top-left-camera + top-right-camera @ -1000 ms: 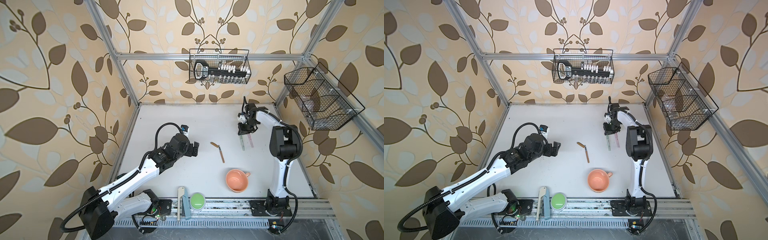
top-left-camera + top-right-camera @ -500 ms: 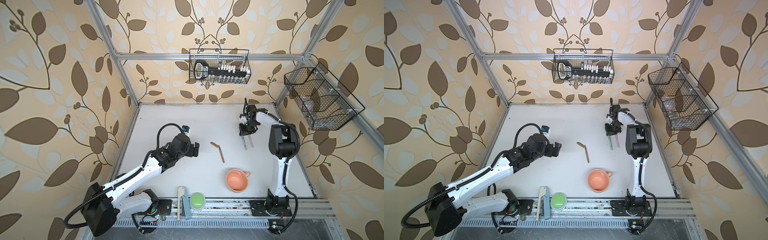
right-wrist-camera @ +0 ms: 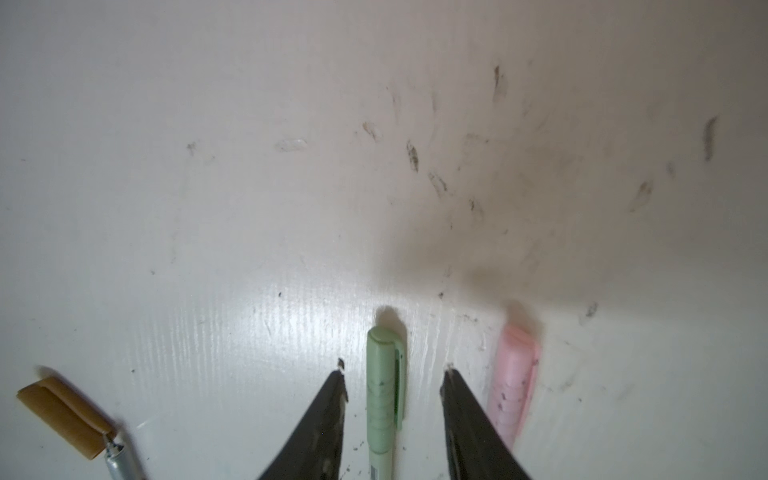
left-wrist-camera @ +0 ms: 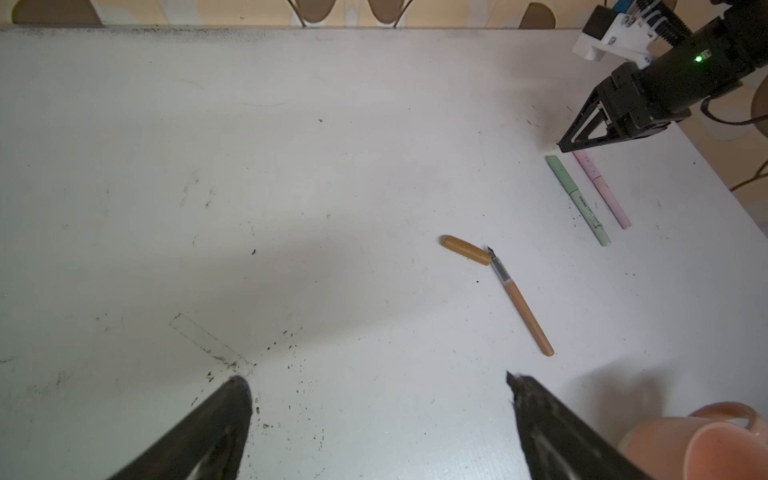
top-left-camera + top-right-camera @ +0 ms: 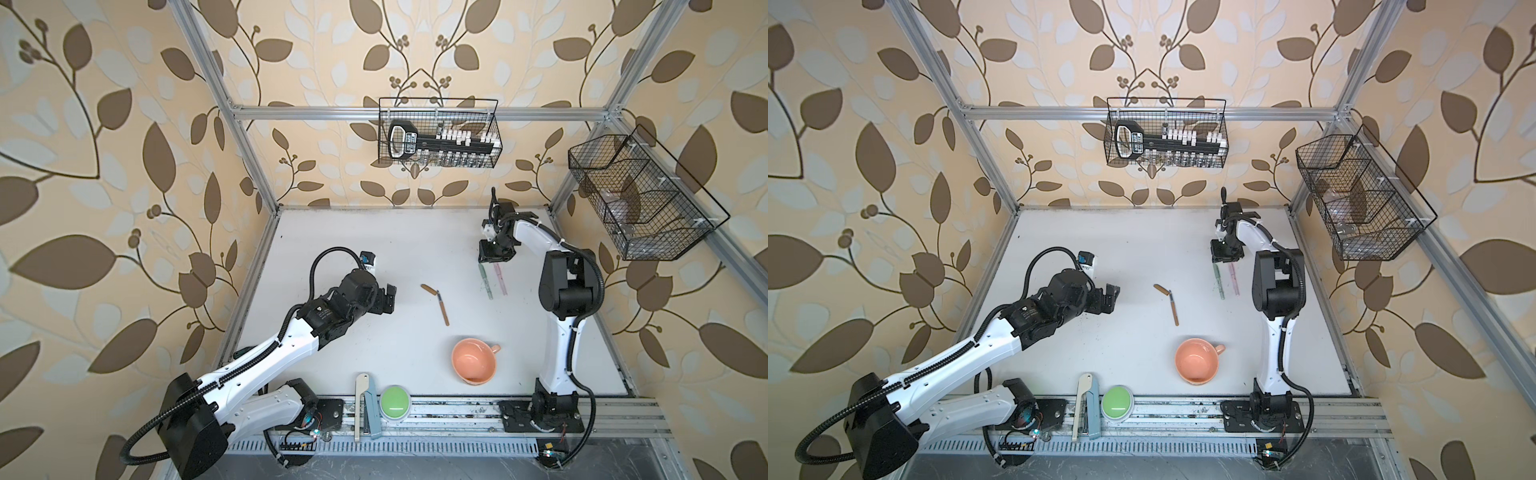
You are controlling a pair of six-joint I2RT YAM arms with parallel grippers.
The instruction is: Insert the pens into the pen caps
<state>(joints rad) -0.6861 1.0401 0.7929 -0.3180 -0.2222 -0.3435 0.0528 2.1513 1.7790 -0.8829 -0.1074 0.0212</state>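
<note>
The green pen [image 5: 486, 282] lies on the white table with its green cap [image 3: 384, 374] on. My right gripper [image 3: 393, 370] straddles that cap end, open, with a gap on each side. Beside it lies the pink pen [image 5: 500, 279], capped in pink [image 3: 515, 374]. The tan pen [image 4: 525, 309] lies uncapped mid-table, its dark tip next to the loose tan cap [image 4: 465, 250]. My left gripper [image 4: 378, 380] hangs open and empty over bare table, left of the tan pen. Both top views show the left gripper [image 5: 1112, 299] and the right gripper [image 5: 1224, 258].
A peach mug [image 5: 473, 360] stands near the front, right of centre. A green button [image 5: 395, 403] and a flat white-and-blue tool [image 5: 365, 405] sit at the front rail. Wire baskets hang on the back wall [image 5: 438, 137] and the right wall [image 5: 640, 199].
My right gripper's jaws have spread apart and let go of the green pen, which now lies on the table. The left arm has shifted slightly.
</note>
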